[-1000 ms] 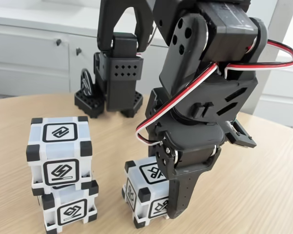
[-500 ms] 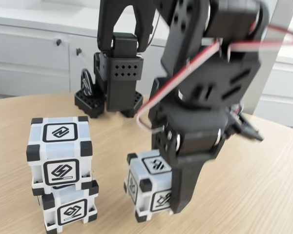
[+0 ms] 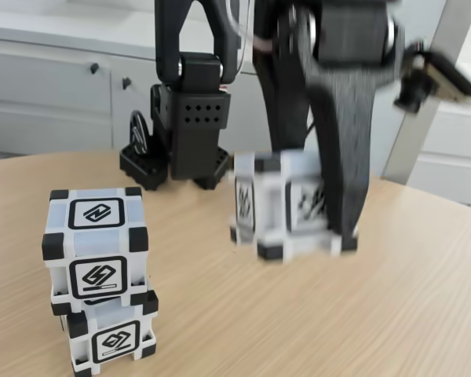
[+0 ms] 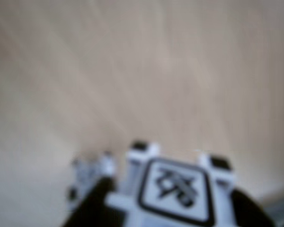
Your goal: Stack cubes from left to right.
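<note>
Lifted since a second ago, the third cube (image 3: 286,206) now hangs above the table (image 3: 408,298) instead of resting on it, and my arm has swung up and back. My gripper (image 3: 330,216) is clamped on this cube: one dark finger (image 3: 347,149) runs down its right side in the fixed view, though motion blur smears the edges. That cube sits right of centre, in front of my black base (image 3: 184,129), tilted slightly.

Near the left edge of the fixed view, the other two cubes form a stack. The top cube (image 3: 96,246) rests on the bottom cube (image 3: 112,336), shifted a little left of it. Both are well apart from the held cube.

From the wrist view, the held cube (image 4: 173,189) shows blurred at the bottom edge, a black-framed symbol on its upper face, with pale wood grain of the table (image 4: 132,71) beyond.
</note>
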You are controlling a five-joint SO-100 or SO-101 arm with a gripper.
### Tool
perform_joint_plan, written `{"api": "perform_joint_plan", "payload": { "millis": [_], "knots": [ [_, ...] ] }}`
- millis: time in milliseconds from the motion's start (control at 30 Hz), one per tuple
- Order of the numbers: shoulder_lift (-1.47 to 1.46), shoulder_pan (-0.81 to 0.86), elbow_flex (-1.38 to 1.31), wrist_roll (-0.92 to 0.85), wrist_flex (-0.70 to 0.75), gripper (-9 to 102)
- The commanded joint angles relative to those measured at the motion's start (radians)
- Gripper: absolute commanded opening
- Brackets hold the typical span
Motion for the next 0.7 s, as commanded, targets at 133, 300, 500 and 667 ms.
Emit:
{"api": "perform_joint_plan", "payload": {
  "millis": [133, 300, 500, 667],
  "knots": [
    [0.149, 0.012, -0.026, -0.015, -0.002, 18],
    [0.195, 0.014, -0.026, -0.063, 0.094, 18],
    [0.212, 0.017, -0.026, -0.098, 0.187, 18],
    [0.216, 0.072, -0.026, -0.123, 0.187, 18]
  ]
}}
